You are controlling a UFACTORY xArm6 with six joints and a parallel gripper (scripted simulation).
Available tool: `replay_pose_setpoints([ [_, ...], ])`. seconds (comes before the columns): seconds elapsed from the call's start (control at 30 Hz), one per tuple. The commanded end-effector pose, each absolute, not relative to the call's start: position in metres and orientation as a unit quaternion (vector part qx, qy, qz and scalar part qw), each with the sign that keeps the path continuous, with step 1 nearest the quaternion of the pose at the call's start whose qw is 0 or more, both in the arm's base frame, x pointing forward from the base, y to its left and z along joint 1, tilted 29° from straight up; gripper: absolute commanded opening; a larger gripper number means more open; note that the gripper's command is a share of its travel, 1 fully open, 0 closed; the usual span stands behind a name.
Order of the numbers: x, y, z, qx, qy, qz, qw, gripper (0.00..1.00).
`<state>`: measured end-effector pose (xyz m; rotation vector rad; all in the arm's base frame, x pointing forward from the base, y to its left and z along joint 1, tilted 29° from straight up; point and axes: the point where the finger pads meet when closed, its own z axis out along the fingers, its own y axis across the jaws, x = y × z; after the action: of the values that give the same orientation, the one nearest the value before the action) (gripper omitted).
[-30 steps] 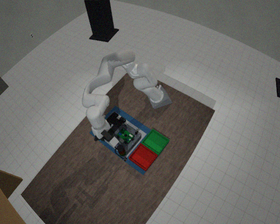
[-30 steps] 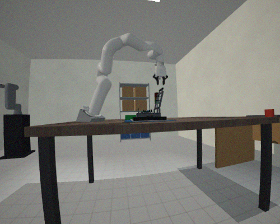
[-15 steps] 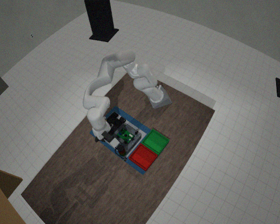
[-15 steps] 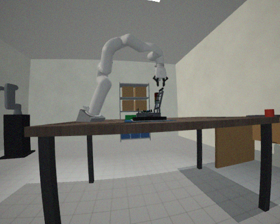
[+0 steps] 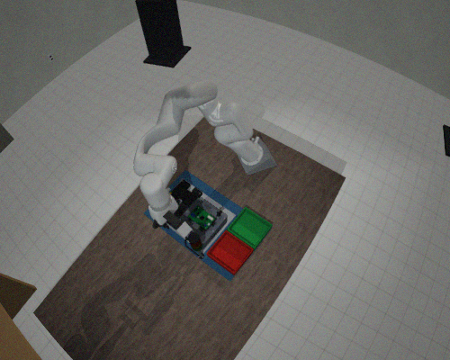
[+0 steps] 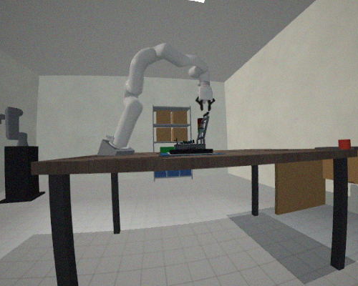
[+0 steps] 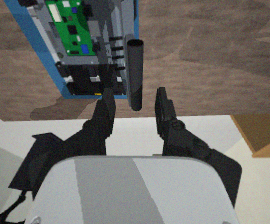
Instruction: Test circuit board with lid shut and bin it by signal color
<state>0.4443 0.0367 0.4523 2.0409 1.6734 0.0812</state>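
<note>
Circuit board [image 7: 68, 27] cut off by wrist view's top edge; signal tower [image 5: 193, 239] too small

The arm [image 6: 135, 82] is white with round, smooth joints; its base [image 5: 268, 166] is grey, and the gripper [image 7: 134, 107] has black fingers.

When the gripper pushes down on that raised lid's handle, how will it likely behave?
The handle is a smooth round bar, so fingers might slide off. It looks rigid. The open lid stands near upright, so it will likely swing on its hinge.

Workshop or test lab: wooden bench [image 6: 189, 159], tiled floor, storage rack [image 6: 154, 125] with boxes, second arm on pedestal [image 6: 20, 171].
</note>
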Motion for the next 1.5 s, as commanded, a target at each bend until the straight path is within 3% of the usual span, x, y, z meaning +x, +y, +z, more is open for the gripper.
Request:
replay_pose_setpoints([
  [0.0,0.445,0.036,0.453,0.749,0.614,0.032,0.249,0.51],
  [0.97,0.459,0.023,0.419,0.749,0.614,0.032,0.249,0.51],
  [1.0,0.459,0.023,0.419,0.749,0.614,0.032,0.249,0.0],
  [1.47,0.459,0.023,0.419,0.749,0.614,0.032,0.249,0.0],
])
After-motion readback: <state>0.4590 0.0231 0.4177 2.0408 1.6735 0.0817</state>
